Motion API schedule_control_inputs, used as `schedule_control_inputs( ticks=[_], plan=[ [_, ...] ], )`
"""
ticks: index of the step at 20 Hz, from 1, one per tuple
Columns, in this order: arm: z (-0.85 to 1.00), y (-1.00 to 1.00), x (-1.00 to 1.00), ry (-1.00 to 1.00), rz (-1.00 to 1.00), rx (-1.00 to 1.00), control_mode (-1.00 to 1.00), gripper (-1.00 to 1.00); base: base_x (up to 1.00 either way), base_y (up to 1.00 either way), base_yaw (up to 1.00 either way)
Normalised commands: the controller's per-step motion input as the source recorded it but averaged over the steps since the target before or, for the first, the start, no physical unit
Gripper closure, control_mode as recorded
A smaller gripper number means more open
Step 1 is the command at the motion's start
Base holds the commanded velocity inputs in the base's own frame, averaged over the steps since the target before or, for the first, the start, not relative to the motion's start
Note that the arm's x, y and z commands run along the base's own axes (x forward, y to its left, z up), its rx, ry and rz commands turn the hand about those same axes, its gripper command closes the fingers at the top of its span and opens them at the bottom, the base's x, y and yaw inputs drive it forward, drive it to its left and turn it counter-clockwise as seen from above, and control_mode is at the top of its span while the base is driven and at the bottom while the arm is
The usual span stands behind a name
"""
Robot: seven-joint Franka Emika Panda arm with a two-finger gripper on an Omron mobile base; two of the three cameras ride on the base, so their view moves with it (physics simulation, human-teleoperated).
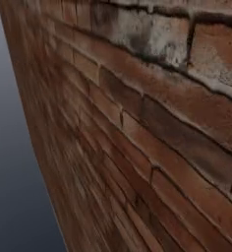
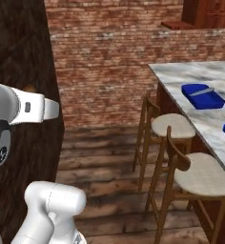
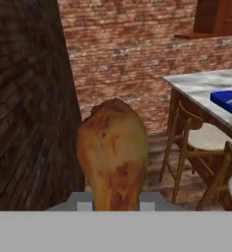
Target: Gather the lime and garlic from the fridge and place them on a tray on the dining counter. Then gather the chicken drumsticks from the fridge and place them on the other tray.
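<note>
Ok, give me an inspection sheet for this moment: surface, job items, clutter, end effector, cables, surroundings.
Surface: dining counter, marble top, at right.
Job's things: chicken drumstick held in the end effector; two blue trays on the counter, the nearer one cut by the frame edge. What the nearer one holds cannot be told.
Clutter: what looks like a knife on the farther blue tray.
Grippers: end effector shut on the drumstick.
Cables: nothing seen.
Surroundings: two wooden stools along the counter, brick wall behind, wood floor.
</note>
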Motion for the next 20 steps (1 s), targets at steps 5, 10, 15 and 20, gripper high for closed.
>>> schedule_control_inputs(
  ticks=[5, 10, 15, 20],
  plan=[
    [0.0, 0.0, 0.0, 0.0, 0.0, 0.0, 1.0, 1.0, 1.0, 0.72, -0.05],
    [0.0, 0.0, 0.0, 0.0, 0.0, 0.0, 1.0, 1.0, 1.0, 0.33, 0.0],
    [0.0, 0.0, 0.0, 0.0, 0.0, 0.0, 1.0, 1.0, 1.0, 0.05, -0.01],
    [0.0, 0.0, 0.0, 0.0, 0.0, 0.0, 1.0, 1.0, 1.0, 0.0, -0.31]
  ],
)
